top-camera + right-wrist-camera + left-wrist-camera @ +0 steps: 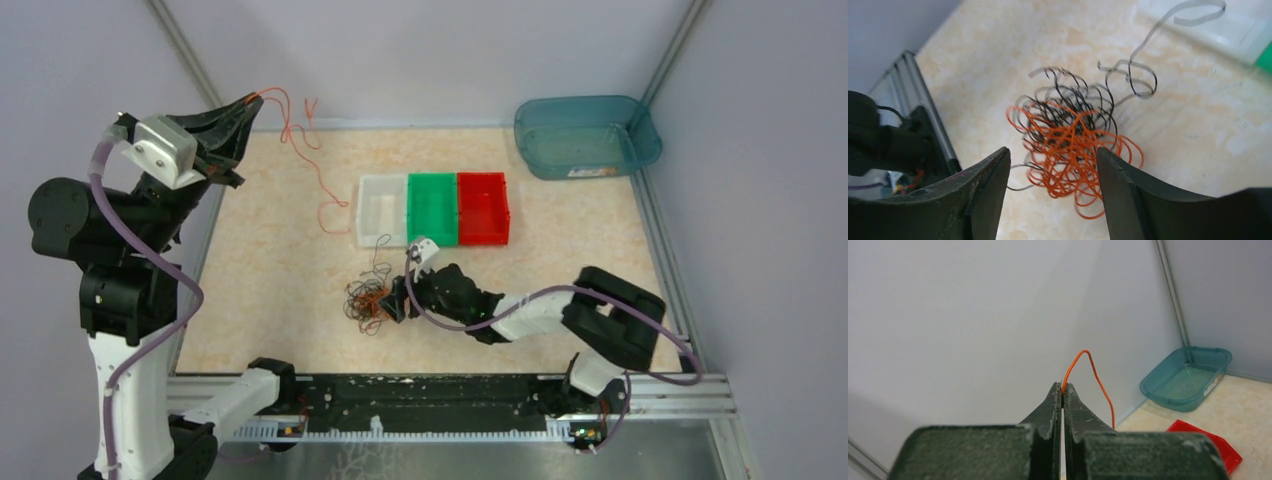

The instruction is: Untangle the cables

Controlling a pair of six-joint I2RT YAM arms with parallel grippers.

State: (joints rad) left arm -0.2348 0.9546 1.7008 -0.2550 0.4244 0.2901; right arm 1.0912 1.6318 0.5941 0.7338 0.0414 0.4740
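A tangle of orange and black cables (368, 298) lies on the table in front of the bins; it lies in the middle of the right wrist view (1073, 135). My right gripper (397, 300) is open, its fingers (990, 175) just above and either side of the tangle's near part. My left gripper (252, 102) is raised high at the back left and shut on one orange cable (300, 135), which hangs down to the table near the white bin. In the left wrist view the orange cable (1083, 362) loops out from the shut gripper (1063, 386).
A white bin (383, 208), a green bin (432, 207) and a red bin (484, 206) stand side by side mid-table. A teal tub (585, 135) sits at the back right. Grey walls enclose the table; a metal rail (420, 400) runs along the front.
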